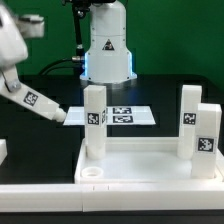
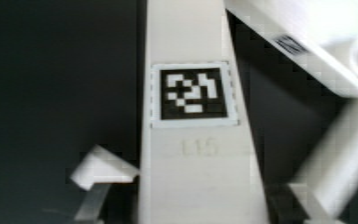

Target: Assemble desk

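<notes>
Desk top (image 1: pixel 140 160) lies near, three legs upright in its sockets; near-left socket (image 1: pixel 92 172) is empty. Gripper (image 1: pixel 7 82), at the exterior view's left, is clamped on the fourth leg (image 2: pixel 197 110). Next move: carry that leg over the open socket, upright, then insert.

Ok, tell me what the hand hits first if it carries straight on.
The leg that the hand holds would probably touch the black table first, beside the marker board; depth is unclear.
</notes>
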You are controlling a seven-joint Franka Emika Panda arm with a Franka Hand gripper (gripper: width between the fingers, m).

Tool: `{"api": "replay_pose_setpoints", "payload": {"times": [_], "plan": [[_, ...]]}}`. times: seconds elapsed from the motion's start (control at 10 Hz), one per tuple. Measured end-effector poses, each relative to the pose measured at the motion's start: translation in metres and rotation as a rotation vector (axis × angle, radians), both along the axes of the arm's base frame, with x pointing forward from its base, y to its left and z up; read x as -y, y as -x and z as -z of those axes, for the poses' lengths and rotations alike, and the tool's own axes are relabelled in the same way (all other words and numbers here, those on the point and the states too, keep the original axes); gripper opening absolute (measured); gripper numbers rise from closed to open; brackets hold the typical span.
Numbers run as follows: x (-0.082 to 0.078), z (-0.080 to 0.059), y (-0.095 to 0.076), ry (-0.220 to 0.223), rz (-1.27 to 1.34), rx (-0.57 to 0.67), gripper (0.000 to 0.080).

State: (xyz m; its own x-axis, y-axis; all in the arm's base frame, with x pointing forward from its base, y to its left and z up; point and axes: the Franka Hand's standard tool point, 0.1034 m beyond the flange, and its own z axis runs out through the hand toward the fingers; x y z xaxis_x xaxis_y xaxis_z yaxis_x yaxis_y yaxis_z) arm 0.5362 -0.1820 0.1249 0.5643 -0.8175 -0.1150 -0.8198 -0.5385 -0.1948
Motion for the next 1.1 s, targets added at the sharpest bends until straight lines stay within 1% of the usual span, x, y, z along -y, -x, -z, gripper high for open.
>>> {"api": "replay_pose_setpoints", "payload": {"times": [0.1,0.2,0.3,0.4,0.5,0.6,0.7,0.8,0.9,1.0,1.1], "plan": [[-0.001,0.004,0.002,0.034,0.009,0.017,0.0284],[0.000,0.002,-0.007,0.106,0.006,0.068,0.0284],[-0.005,-0.001,-0.015,0.149,-0.025,0.090,0.0284],[-0.015,-0.018,-0.039,0.217,-0.078,0.112,0.0284],[-0.037,-0.037,-0.065,0.274,-0.147,0.149,0.0284],[-0.059,-0.050,-0.081,0.294,-0.183,0.177,0.0284],[-0.080,-0.055,-0.090,0.320,-0.141,0.237,0.0284],[-0.093,-0.050,-0.088,0.347,-0.128,0.284,0.0284],[-0.093,-0.047,-0.089,0.380,-0.127,0.326,0.0284],[-0.096,-0.045,-0.088,0.384,-0.135,0.329,0.0284],[-0.095,-0.045,-0.088,0.384,-0.139,0.327,0.0284]]}}
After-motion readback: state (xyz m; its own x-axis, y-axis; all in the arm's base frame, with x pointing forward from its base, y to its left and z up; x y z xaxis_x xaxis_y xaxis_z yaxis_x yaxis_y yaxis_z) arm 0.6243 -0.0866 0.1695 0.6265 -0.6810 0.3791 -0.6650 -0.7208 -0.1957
